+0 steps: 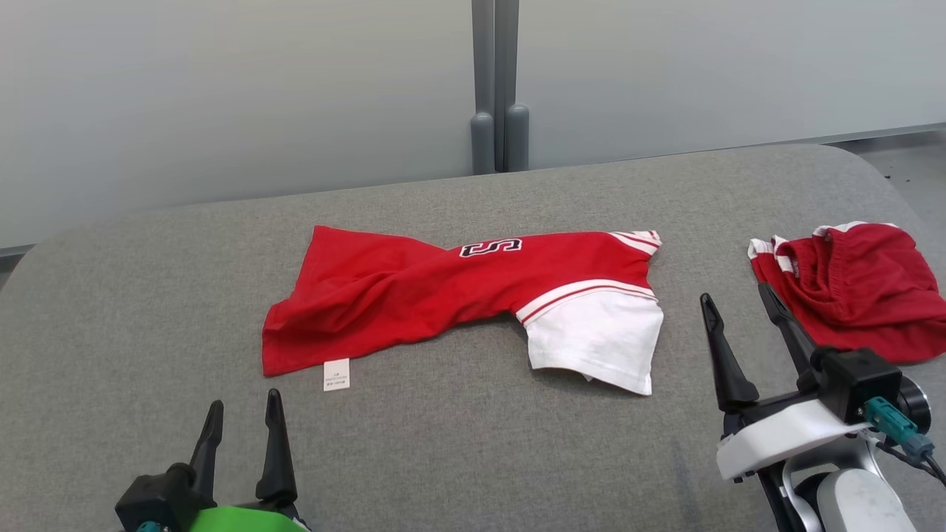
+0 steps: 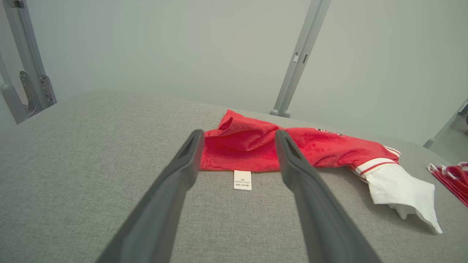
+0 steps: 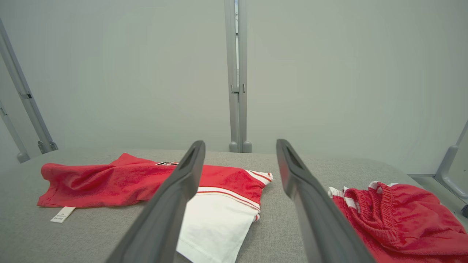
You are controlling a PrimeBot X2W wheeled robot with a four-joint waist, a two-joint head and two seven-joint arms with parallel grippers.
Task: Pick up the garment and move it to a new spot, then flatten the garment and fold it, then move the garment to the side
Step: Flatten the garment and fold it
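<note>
Red shirt (image 1: 414,295) looks soft and floppy; grab its bottom corners. Left end effector (image 1: 244,399) and right end effector (image 1: 736,292) are wide open, empty.

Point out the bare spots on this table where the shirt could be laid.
Widest: the table left of the red-and-white shirt. Also the strip behind it toward the wall, and the near strip before the left gripper. Crowded at right: red shorts and right gripper.

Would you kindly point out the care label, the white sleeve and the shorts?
care label (image 1: 336,374), head view, middle of the tag.
white sleeve (image 1: 595,334), head view, middle of the cloth.
shorts (image 1: 879,307), head view, red cloth below the waistband.
</note>
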